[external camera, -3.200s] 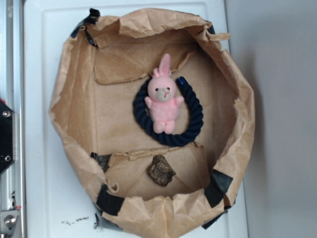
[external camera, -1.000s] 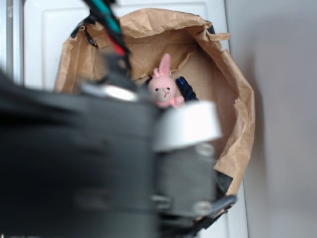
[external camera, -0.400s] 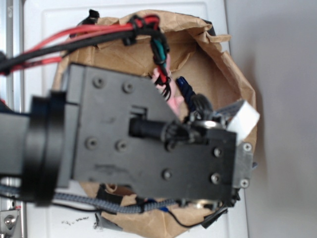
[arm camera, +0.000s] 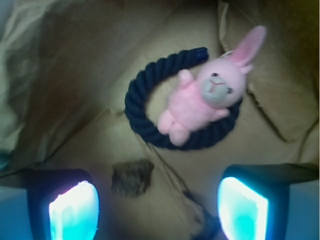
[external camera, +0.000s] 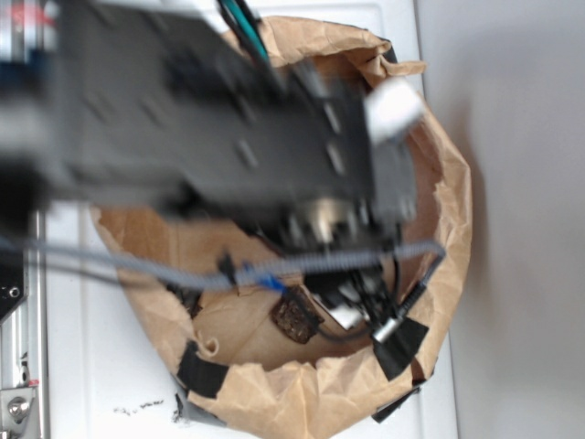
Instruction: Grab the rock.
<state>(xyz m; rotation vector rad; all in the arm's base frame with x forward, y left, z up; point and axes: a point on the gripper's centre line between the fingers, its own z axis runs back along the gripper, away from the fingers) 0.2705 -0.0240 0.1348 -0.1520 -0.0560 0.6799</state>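
Rock (arm camera: 132, 176): small dark mottled lump on the brown paper floor of the bag, near the front wall. In the exterior view it (external camera: 294, 319) peeks out just under the arm's lower edge.

End effector (arm camera: 159, 210): spread wide and holding nothing. The two fingers (arm camera: 74, 209) show as glowing pads at the bottom corners of the wrist view. The rock sits between them, closer to the one on the left of that view, and I can't tell if anything touches it.

Arm (external camera: 228, 137): big blurry black block covering most of the bag's upper half from outside, with a grey braided cable (external camera: 320, 265) looping under it.

Bunny (arm camera: 207, 97): pink plush, lying across a dark blue rope ring (arm camera: 145, 120), well apart from the rock.

Bag (external camera: 439, 238): crumpled brown paper with rolled-down walls, black tape patches (external camera: 400, 346) on the front corners, sitting on a white surface (external camera: 91, 366).
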